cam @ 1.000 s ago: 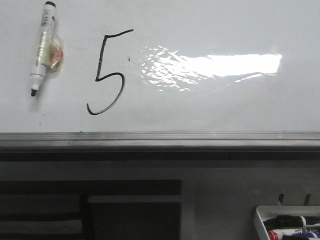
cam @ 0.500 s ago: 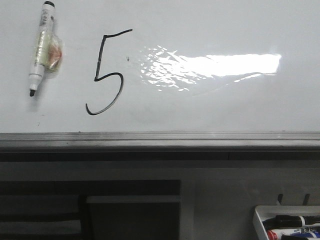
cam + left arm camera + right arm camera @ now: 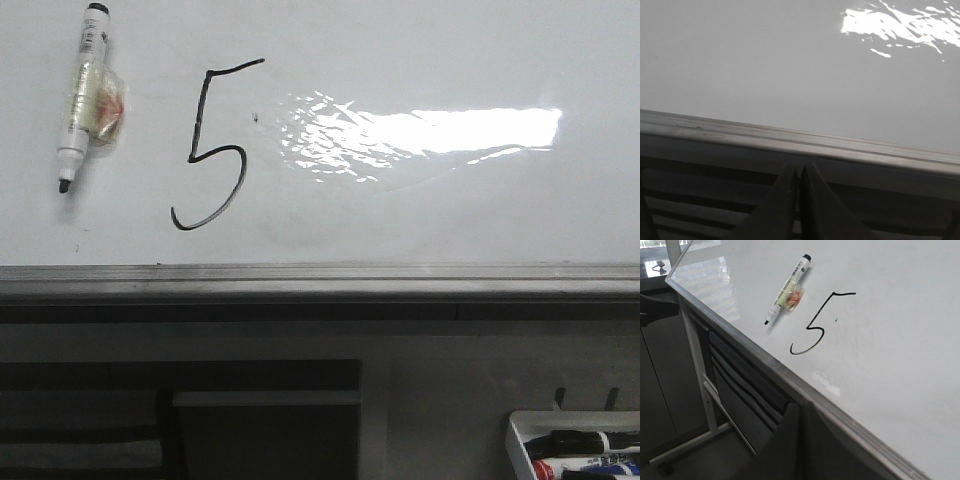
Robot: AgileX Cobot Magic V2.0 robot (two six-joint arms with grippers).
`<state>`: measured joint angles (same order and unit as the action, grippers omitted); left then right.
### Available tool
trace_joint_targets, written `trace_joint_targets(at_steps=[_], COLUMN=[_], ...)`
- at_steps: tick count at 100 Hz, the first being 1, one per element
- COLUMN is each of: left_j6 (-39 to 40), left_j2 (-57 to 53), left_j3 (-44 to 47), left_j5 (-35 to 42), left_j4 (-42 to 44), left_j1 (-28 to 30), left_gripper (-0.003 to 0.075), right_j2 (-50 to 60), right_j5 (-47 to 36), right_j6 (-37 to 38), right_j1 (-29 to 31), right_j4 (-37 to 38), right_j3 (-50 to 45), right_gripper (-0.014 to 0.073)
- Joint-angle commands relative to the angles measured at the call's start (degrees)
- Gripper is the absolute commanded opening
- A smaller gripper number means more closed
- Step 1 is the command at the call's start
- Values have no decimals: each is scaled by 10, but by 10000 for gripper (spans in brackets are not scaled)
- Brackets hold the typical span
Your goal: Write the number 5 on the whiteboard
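The 5 (image 3: 211,145) stands finished on the board (image 3: 430,215), thin and black, its top stroke slanting upward and its belly curling round into a hook. A marker (image 3: 82,95) clings to the board just beside it, on the side away from the glare (image 3: 430,132), tip pointing down, with a clear wad of tape and something reddish around its middle. A tiny dark speck (image 3: 256,116) sits between the 5 and the glare. A grey metal strip (image 3: 320,280) edges the board along the bottom, and below it, off in the lower corner, a small white tray (image 3: 575,445) holds a few spare markers.

The left pincer (image 3: 799,170) is clenched, its two dark fingers pressed together with only a hairline seam between them, and nothing held. It sits below the board's strip, off the white surface; ahead of it lies blank board, with a patch of the glare further up and to one side. The 5 does not show from that wrist.

The right pincer (image 3: 801,412) is likewise clenched and empty, fingers meeting in a narrow line. It too hangs just under the board's edge, clear of the surface. The 5 lies well ahead of it on the board, and the marker sits beyond that, further still from the pincer. Under the board, dark slatted panels (image 3: 747,395) and a white frame leg (image 3: 697,375) show to one side of it.

Neither pincer appears in the front view.
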<state>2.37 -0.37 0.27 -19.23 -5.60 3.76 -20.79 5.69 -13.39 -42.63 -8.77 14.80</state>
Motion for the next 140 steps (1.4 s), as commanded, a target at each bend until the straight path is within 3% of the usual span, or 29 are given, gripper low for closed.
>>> trace_joint_targets(at_steps=[1, 93, 103, 116, 140], left_j6=[0, 0, 0, 0, 0], left_j2=[-16, -16, -16, -16, -16], left_j3=[10, 10, 10, 10, 10], left_j5=[28, 28, 28, 28, 28], left_j4=[-7, -7, -7, -7, -7], left_j1=[1, 1, 1, 1, 1], left_gripper=[-20, -20, -20, -20, -20], right_j2=[-2, -2, -2, -1, 33], right_j5=[-41, -72, -89, -97, -114], right_j6=[-6, 1, 44, 143, 148], right_j1=[4, 11, 45, 130, 279], right_j4=[5, 5, 17, 98, 109], right_j3=[15, 15, 15, 15, -16], right_gripper=[-61, -61, -61, -61, -61])
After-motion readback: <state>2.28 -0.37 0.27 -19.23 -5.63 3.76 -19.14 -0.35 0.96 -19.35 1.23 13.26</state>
